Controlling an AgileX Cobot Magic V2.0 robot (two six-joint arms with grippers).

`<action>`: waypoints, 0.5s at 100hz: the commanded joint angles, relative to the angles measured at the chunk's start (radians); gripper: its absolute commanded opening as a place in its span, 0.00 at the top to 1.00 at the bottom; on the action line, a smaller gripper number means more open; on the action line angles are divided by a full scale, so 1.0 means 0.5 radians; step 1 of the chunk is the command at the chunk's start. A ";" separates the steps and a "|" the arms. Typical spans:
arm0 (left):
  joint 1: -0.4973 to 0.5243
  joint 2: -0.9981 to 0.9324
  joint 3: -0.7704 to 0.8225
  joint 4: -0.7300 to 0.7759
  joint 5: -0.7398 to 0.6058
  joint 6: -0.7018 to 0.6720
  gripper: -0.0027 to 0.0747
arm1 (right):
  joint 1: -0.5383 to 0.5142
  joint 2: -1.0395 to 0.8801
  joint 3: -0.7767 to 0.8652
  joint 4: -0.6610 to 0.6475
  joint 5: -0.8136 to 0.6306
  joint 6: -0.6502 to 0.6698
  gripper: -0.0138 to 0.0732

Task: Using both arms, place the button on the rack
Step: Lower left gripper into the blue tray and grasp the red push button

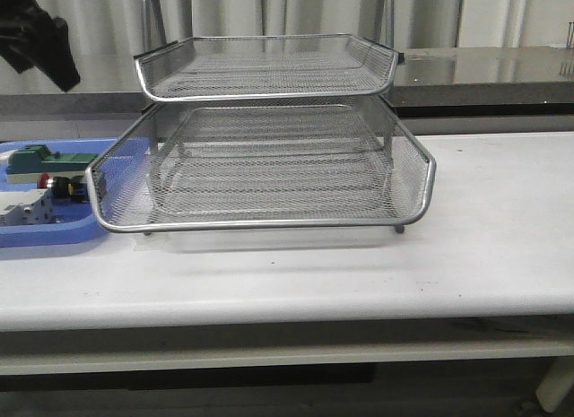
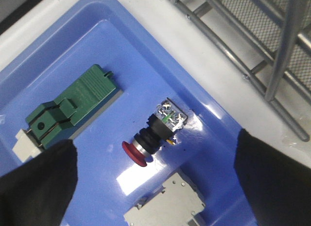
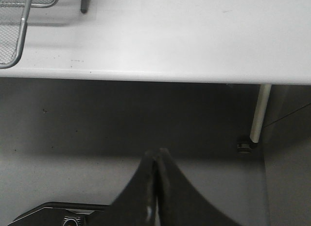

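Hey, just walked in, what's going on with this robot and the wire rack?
The left gripper hangs open above the blue tray, its fingers either side of the red button, which lies on its side between a green block and a white block. Nothing is gripped. The right gripper is shut, low by the table edge. The rack looks empty.

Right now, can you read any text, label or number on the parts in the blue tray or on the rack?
None readable.
button: marks on its terminal end, too blurred to read.
green block: no lettering shows.
white block: no lettering shows.
rack: bare wire mesh, no label.
blue tray: plain.
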 commanded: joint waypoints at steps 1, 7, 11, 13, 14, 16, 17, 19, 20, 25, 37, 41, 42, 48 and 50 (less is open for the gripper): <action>0.006 0.015 -0.170 -0.018 0.009 0.058 0.16 | -0.003 -0.003 -0.048 -0.033 -0.100 -0.007 0.92; 0.002 0.103 -0.228 -0.018 0.036 0.071 0.16 | -0.003 -0.003 -0.048 -0.033 -0.100 -0.007 0.92; -0.001 0.151 -0.247 -0.013 0.036 0.071 0.16 | -0.003 -0.003 -0.048 -0.033 -0.100 -0.007 0.92; -0.001 0.174 -0.258 -0.012 0.032 0.071 0.16 | -0.003 -0.003 -0.048 -0.033 -0.100 -0.007 0.92; -0.001 0.181 -0.264 -0.012 0.032 0.076 0.16 | -0.003 -0.003 -0.048 -0.033 -0.100 -0.007 0.92; -0.003 0.208 -0.269 -0.012 0.032 0.090 0.16 | -0.003 -0.003 -0.048 -0.033 -0.100 -0.007 0.92; -0.003 0.208 -0.274 -0.012 0.032 0.095 0.16 | -0.003 -0.003 -0.048 -0.033 -0.100 -0.007 0.92; -0.006 0.228 -0.279 -0.008 0.032 0.114 0.16 | -0.003 -0.003 -0.048 -0.033 -0.100 -0.007 0.92; -0.006 0.241 -0.284 -0.007 0.032 0.128 0.16 | -0.003 -0.003 -0.048 -0.033 -0.100 -0.007 0.92; -0.008 0.275 -0.284 0.001 0.028 0.165 0.16 | -0.003 -0.003 -0.048 -0.033 -0.100 -0.007 0.92; -0.020 0.338 -0.284 0.037 0.018 0.230 0.16 | -0.003 -0.003 -0.048 -0.033 -0.100 -0.007 0.92; -0.025 0.357 -0.284 0.057 0.013 0.237 0.16 | -0.003 -0.003 -0.048 -0.033 -0.100 -0.007 0.92; -0.025 0.361 -0.284 0.066 0.013 0.240 0.16 | -0.003 -0.003 -0.048 -0.033 -0.100 -0.007 0.92; -0.030 0.379 -0.284 0.092 0.004 0.279 0.16 | -0.003 -0.003 -0.048 -0.033 -0.100 -0.007 0.92; -0.030 0.391 -0.284 0.092 0.000 0.290 0.16 | -0.003 -0.003 -0.048 -0.033 -0.100 -0.007 0.92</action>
